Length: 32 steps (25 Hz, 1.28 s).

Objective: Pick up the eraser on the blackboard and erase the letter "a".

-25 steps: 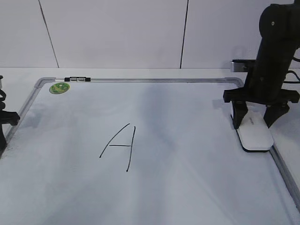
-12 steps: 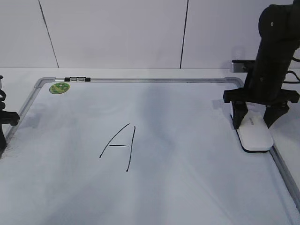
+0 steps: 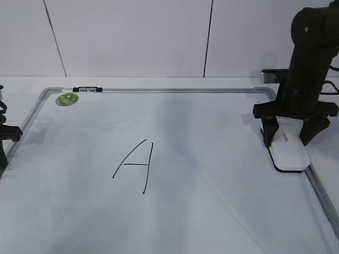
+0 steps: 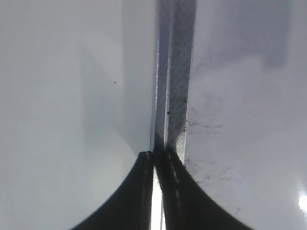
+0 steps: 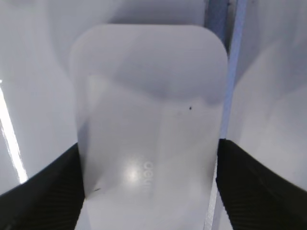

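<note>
Over by the board's (image 3: 32, 114) right edge, the eraser (image 3: 288, 151) sits down between the wide-open right tool (image 3: 290, 138), gripping nothing, no small "a" visible beside the big A (image 3: 135, 165), so looks basically done.

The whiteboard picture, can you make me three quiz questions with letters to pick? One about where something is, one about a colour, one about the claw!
1. Where is the eraser lying?
A. by the blackboard's right edge
B. at its middle
C. off the board

2. What colour is the round sticker?
A. red
B. green
C. blue

3. How is the right claw?
A. shut above the sticker
B. lifting the eraser high
C. open, astride the eraser

Answers: 1 A, it lies beside the right frame. 2 B, the sticker in the far left corner is green. 3 C, a finger stands at each side and the eraser lies flat.
</note>
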### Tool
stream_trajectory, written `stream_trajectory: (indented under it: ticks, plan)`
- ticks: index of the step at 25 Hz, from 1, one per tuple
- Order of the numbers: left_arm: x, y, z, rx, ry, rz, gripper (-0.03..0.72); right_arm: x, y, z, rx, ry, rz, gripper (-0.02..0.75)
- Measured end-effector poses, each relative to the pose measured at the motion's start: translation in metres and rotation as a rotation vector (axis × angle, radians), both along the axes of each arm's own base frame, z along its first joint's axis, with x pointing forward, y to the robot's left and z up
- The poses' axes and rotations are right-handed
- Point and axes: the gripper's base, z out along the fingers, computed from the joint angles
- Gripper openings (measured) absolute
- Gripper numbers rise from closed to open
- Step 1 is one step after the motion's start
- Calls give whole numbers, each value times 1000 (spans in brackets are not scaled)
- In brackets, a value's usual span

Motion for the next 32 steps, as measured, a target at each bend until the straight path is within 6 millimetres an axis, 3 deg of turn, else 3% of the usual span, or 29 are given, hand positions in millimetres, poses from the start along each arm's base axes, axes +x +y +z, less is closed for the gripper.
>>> stream_trajectory:
  ticks: [4,13,20,26,32]
  plan:
    - [0,0,0,0,0,0,15,3,0,4,0,-15,1,633]
    - [0,0,0,0,0,0,15,16,2,35,21,-130,-1,631]
    - [0,0,0,0,-2,0,15,0,1,93,44,-271,-2,587]
    - [1,0,0,1,-8,1,15,-27,0,150,100,-405,-6,581]
    - [2,0,0,2,-22,2,15,-55,0,192,155,-502,-8,581]
